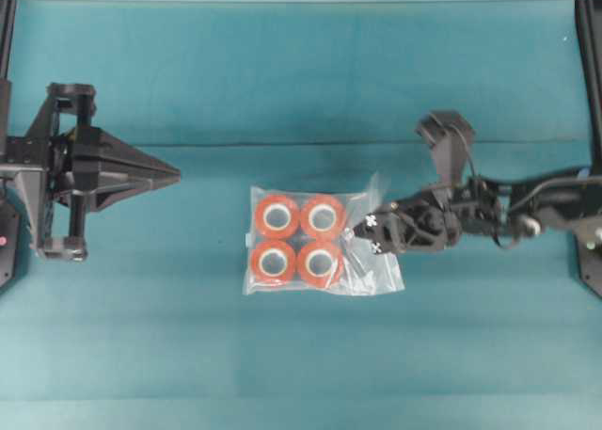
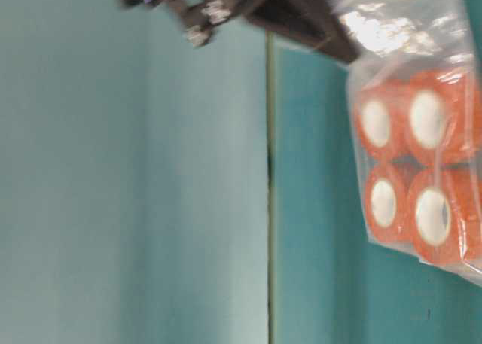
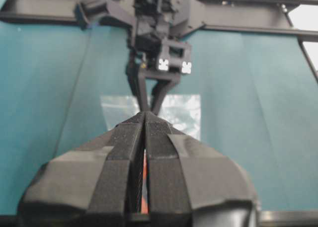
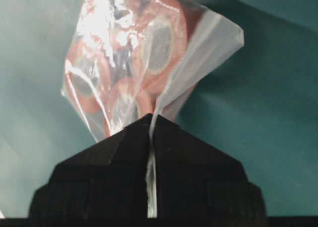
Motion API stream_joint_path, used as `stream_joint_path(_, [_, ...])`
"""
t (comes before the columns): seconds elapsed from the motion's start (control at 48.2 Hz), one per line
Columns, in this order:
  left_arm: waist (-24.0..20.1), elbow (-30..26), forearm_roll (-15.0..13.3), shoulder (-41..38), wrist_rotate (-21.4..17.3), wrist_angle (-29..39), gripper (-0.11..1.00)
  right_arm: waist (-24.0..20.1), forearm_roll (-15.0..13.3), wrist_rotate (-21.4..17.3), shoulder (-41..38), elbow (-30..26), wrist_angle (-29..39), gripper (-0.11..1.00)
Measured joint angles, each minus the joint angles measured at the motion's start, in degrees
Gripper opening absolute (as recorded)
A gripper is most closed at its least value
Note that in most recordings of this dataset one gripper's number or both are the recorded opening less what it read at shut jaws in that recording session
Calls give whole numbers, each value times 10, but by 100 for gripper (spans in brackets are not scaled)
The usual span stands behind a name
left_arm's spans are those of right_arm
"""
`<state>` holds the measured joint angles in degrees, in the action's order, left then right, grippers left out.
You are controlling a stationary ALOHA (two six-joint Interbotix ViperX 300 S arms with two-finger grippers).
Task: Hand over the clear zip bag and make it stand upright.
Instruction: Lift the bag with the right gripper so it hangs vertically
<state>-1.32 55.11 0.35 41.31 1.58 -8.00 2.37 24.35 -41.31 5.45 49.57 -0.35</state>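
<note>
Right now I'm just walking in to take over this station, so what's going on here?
The right end effector is shut on the edge of the clear zip bag, which holds four orange tape rolls. In the overhead view the bag sits mid-table. The left end effector is shut and empty, pointing toward the bag from a distance. No handover yet.

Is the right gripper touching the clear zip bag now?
Touching. The right wrist view shows the right gripper shut on the clear zip bag.

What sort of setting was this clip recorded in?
Most likely a lab robot workcell: a teal-covered table, black frame rails at its edges, and two arms facing each other, the right gripper shut on a clear zip bag of tape rolls.
</note>
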Motion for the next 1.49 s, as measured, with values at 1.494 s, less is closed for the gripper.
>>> stream_joint_path(1.494, [-29,19,-1,93,149,49,-1,82,-51,393,-123,-521,682,1])
